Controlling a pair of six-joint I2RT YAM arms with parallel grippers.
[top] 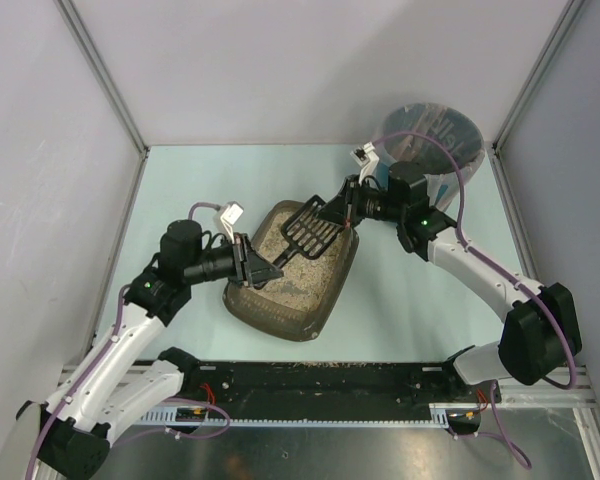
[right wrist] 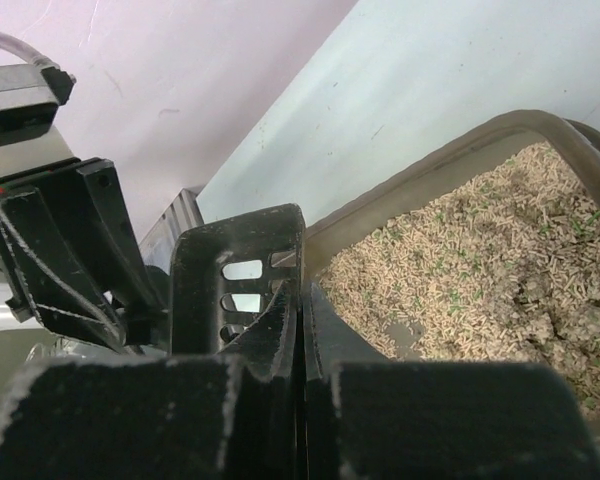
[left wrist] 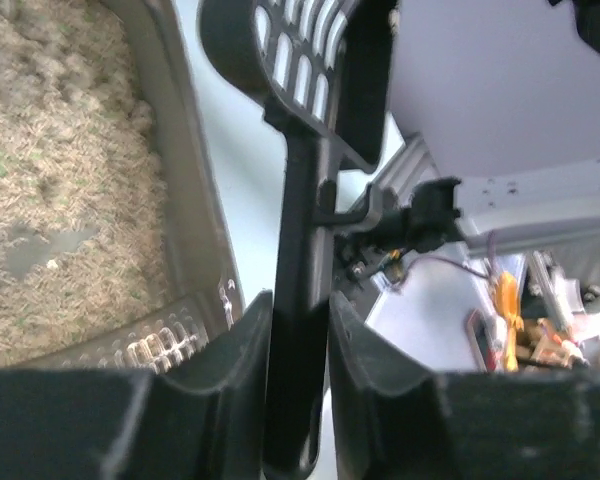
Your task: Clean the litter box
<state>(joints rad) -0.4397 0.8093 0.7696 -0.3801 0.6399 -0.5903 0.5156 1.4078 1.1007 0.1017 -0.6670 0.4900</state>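
Two arms [top: 110, 348], one scoop [top: 308, 232] — litter box [top: 285, 328] beneath

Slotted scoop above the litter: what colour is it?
The plastic slotted scoop is black; top external view shows it best.

Overhead, two wrist close-ups: litter box [top: 270, 318]

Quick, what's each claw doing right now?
Left gripper: closed on the scoop handle.
Right gripper: closed on the scoop's slotted end.
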